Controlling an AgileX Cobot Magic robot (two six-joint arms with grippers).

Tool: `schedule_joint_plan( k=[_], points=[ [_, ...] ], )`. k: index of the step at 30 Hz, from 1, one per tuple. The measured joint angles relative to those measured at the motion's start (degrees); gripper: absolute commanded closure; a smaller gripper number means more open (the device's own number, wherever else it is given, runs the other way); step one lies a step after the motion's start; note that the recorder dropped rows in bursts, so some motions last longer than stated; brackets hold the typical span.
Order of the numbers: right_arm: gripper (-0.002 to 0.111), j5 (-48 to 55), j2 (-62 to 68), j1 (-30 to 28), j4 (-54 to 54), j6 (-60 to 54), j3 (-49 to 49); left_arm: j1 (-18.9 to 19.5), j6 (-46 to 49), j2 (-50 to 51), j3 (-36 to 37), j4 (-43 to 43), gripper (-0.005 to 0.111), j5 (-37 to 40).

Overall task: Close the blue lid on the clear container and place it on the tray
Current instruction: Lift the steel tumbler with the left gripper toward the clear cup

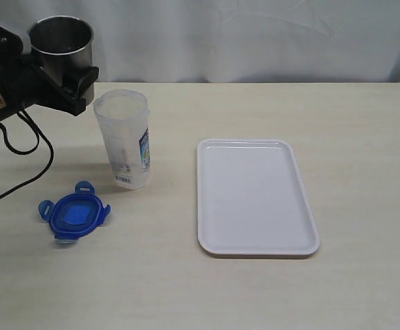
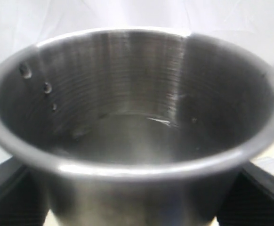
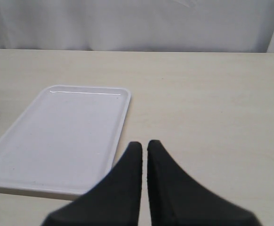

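While the left gripper (image 1: 76, 86) in the upper left of the exterior view squeezes a steel cup (image 1: 61, 38) between its jaws, the blue lid (image 1: 75, 214) lies flat on the table (image 1: 365, 137) in the lower left, and nothing touches it. The clear container (image 1: 122, 137) stands near it, up and to the right. It stands straight, so its long side runs up and down, and its open mouth faces up. The lid is off, so it has to go up and onto that mouth. I think that is the thing to get right next. The left gripper is the nearer one to both the lid and the container, just up and left of the container's rim, but its hand is full with the cup. The right gripper (image 3: 144, 146) does not show in the exterior view. Its own camera shows its two fingers pressed together with nothing between them. The tray (image 1: 255, 196) lies flat in the middle right, well apart from the container, with nothing on it. I count one lid, one container, one tray, one cup and two grippers.
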Motion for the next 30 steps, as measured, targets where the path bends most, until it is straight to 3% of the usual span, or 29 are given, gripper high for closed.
schedule_joint_plan(
  k=[30],
  points=[
    [0.104, 0.00, 0.00, 0.00, 0.00, 0.00, 0.00, 0.00, 14.94, 0.00, 0.00, 0.70, 0.107, 0.35]
  ],
)
